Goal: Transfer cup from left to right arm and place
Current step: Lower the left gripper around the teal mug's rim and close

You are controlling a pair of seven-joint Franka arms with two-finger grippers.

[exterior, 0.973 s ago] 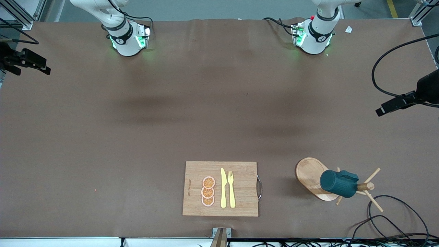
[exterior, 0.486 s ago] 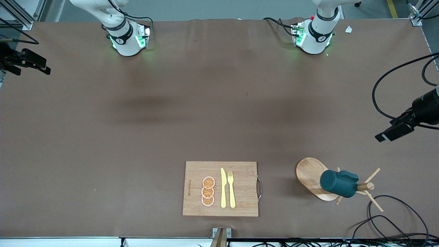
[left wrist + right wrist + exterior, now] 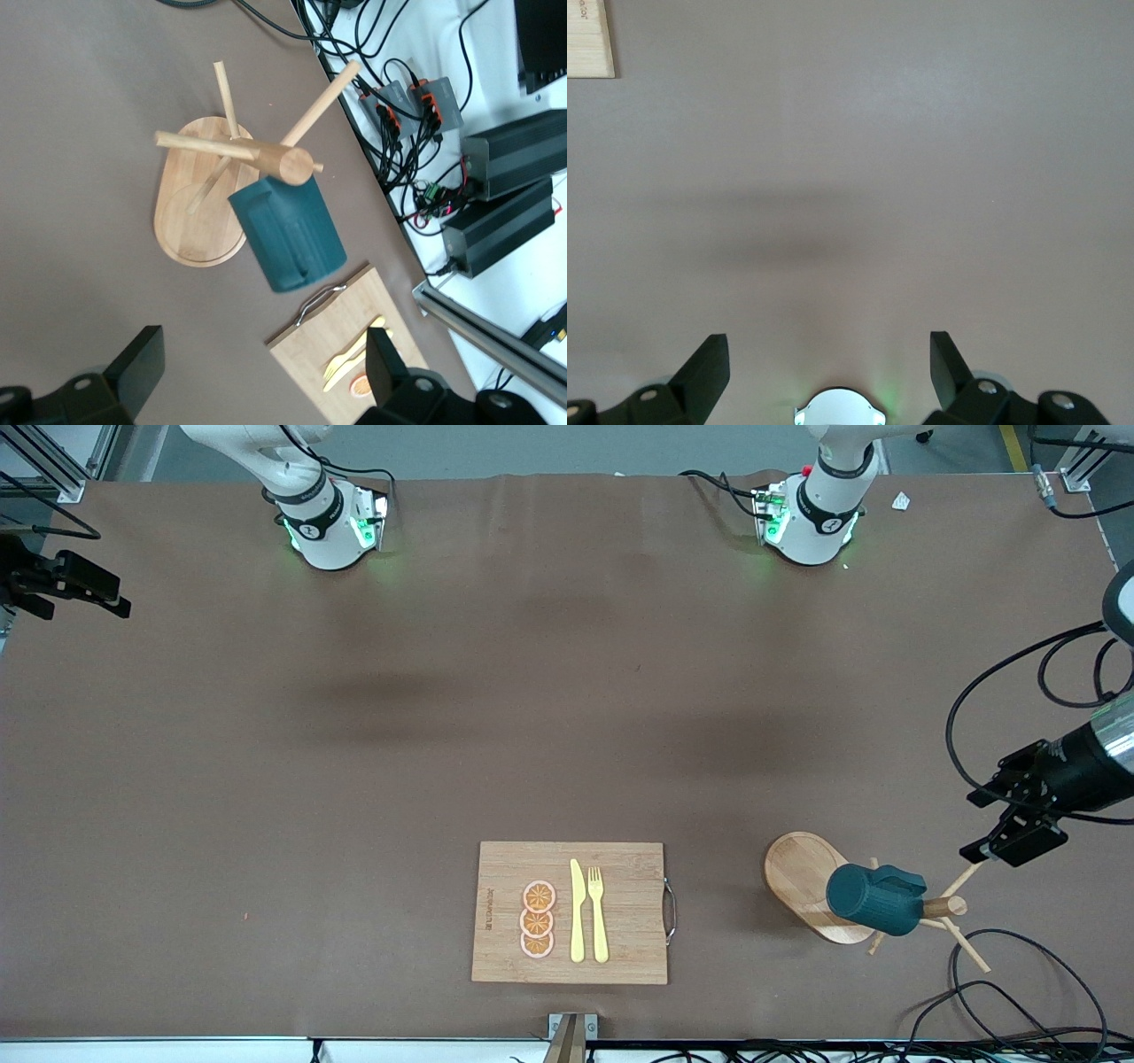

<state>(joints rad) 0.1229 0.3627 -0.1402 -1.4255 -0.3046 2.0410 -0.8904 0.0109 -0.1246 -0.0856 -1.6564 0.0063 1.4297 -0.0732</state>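
The right gripper (image 3: 828,376) was at the left edge of the front view, up over bare brown table (image 3: 354,779). Its own wrist view showed its two fingers (image 3: 709,367) spread wide apart with nothing between them. That view also showed a corner of the cutting board (image 3: 586,40) and part of a separate white arm's base (image 3: 837,409).

The bamboo cutting board (image 3: 620,912) lay near the front camera's edge of the table. On it lay three orange slices (image 3: 538,919), a yellow knife (image 3: 577,911) and a yellow fork (image 3: 598,912) side by side.

Toward the left arm's end of the table stood a wooden mug tree (image 3: 811,881) with an oval base. The teal cup (image 3: 873,899) hung on one of its pegs, tipped on its side.

The left gripper (image 3: 1019,841) hung in the air well above the mug tree, apart from the cup. Its fingers (image 3: 137,367) were spread wide and held nothing.

The left wrist view looked down on the cup (image 3: 288,235) and showed its ribbed side and handle. It also showed the mug tree (image 3: 199,204) base, the cutting board's (image 3: 310,350) metal handle, and black boxes (image 3: 514,186) and cables off the table's edge.
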